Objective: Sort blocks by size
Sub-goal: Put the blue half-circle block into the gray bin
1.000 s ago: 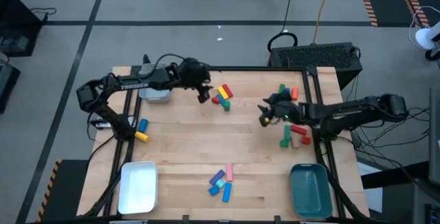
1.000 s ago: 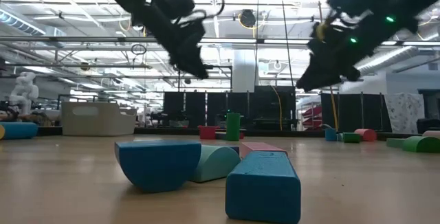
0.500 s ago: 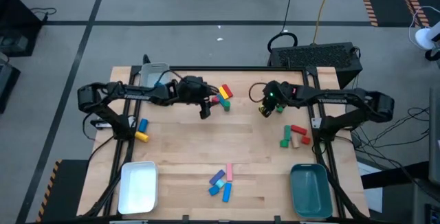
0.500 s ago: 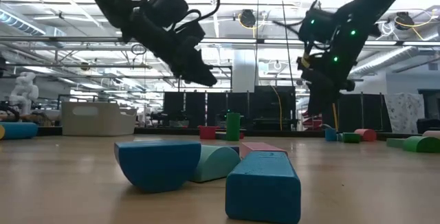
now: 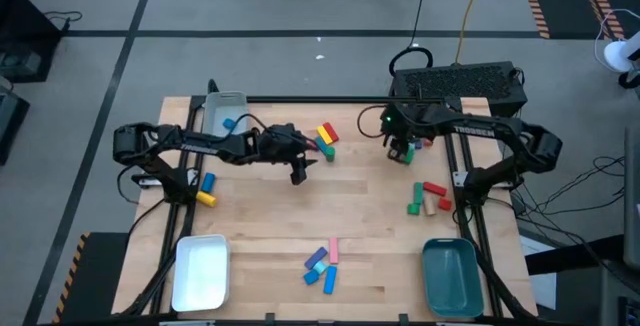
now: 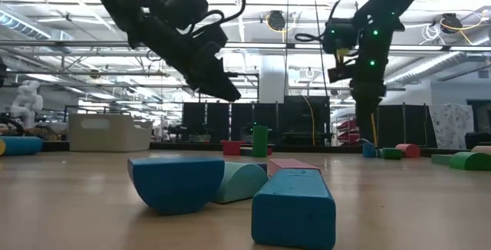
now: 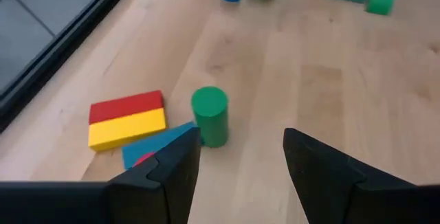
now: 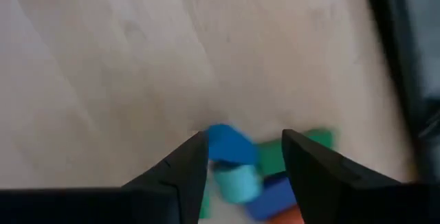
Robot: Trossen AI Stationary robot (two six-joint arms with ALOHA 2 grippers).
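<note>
The pale wooden table (image 5: 300, 216) keeps open board through its middle, between the block clusters. The left gripper (image 5: 298, 173) hangs above the far-centre, fingers apart and empty, just near of a red bar (image 7: 126, 106) and a yellow bar (image 7: 127, 128) lying side by side, long axes parallel, with an upright green cylinder (image 7: 210, 116) beside them. The right gripper (image 5: 402, 152) hovers at the far right edge by the black frame, jaws apart over a blurred heap of blue, teal and green blocks (image 8: 237, 165) — possibly touching. A pink bar (image 5: 334, 251) lies lengthwise near-to-far at near centre. Open-plan workshop behind.
</note>
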